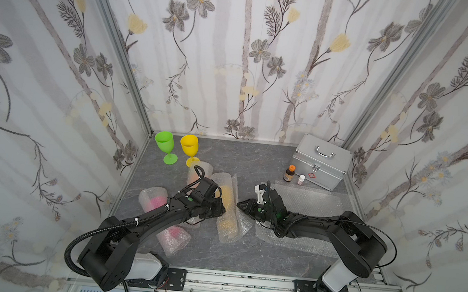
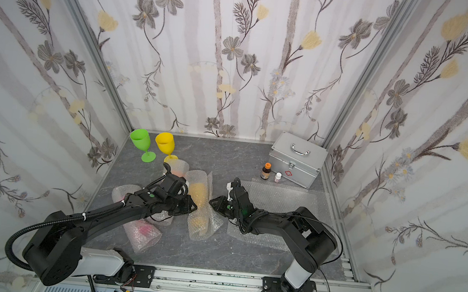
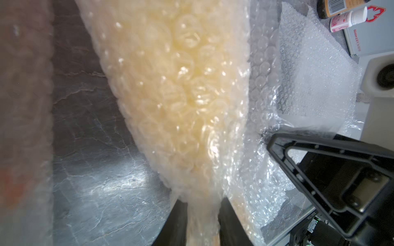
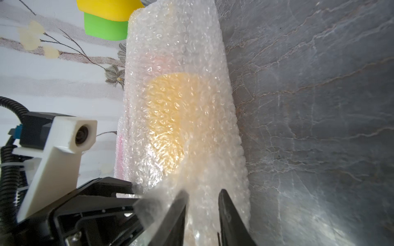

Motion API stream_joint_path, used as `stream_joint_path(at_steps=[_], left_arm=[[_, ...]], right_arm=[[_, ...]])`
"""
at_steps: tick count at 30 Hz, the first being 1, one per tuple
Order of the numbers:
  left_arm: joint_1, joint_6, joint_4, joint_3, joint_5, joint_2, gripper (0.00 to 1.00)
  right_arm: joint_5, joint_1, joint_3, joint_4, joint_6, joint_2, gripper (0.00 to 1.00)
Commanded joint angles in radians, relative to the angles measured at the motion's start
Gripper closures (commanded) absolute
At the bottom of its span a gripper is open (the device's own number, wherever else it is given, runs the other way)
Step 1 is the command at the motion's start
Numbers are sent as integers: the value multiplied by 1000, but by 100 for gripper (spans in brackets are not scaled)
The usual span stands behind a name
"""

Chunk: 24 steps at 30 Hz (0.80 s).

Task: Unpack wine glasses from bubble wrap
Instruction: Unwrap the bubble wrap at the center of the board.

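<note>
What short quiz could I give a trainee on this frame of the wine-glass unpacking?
1. How many wine glasses stand upright and unwrapped at the back left?
2. True or false: flat bubble wrap sheets lie beside the silver case, on the side nearer the robot.
3. Which colour shows through the roll lying between the left end effector and the right end effector? A pink; B amber-yellow; C green.

Key
1. Two: the lime green glass and the yellow glass.
2. True.
3. B.
</note>
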Motion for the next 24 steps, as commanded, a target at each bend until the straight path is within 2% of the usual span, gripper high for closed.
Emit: stream_joint_path(at_steps=[1, 6, 10, 14, 16, 19, 24], left_arm=[[4, 7, -23, 18, -2, -11, 72], [6, 8, -37, 23, -5, -22, 70], [5, 5, -30, 17, 4, -14, 70], [5, 1, -29, 11, -1, -15, 70], [7, 1, -31, 11, -4, -20, 70], [8, 4, -42, 14, -13, -27, 69], [13, -1, -43, 12, -15, -36, 62]], right_arm=[[-13, 1, 5, 33, -22, -4, 68], [-18, 19, 38, -18, -56, 15, 65], [-16, 37, 59, -39, -63, 29, 59], [-7, 42, 70, -63, -69, 38, 59], [4, 42, 68, -74, -72, 36, 62], [27, 43, 71, -103, -85, 19, 72], [67, 45, 77, -160, -117, -9, 86]])
